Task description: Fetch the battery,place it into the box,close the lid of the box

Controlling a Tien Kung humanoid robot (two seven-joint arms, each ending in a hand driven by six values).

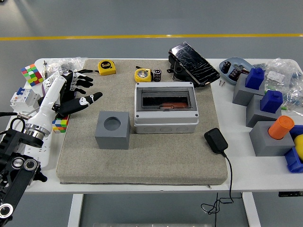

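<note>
The small dark battery [157,74] stands upright on the mat just behind the grey box [165,108], beside a yellow tape measure [143,74]. The box sits at mid-mat with its clear lid down, and something orange-red shows inside. My left hand [78,92] hovers over the mat's left edge, fingers spread and empty, far left of the box and battery. The right arm is out of view.
A grey cube with a round hole [112,129] stands left of the box. A second tape measure [106,67], a black tablet-like device [193,64], a black adapter with cord [216,140], colour cubes [31,74] and grey-blue blocks [258,92] surround the mat.
</note>
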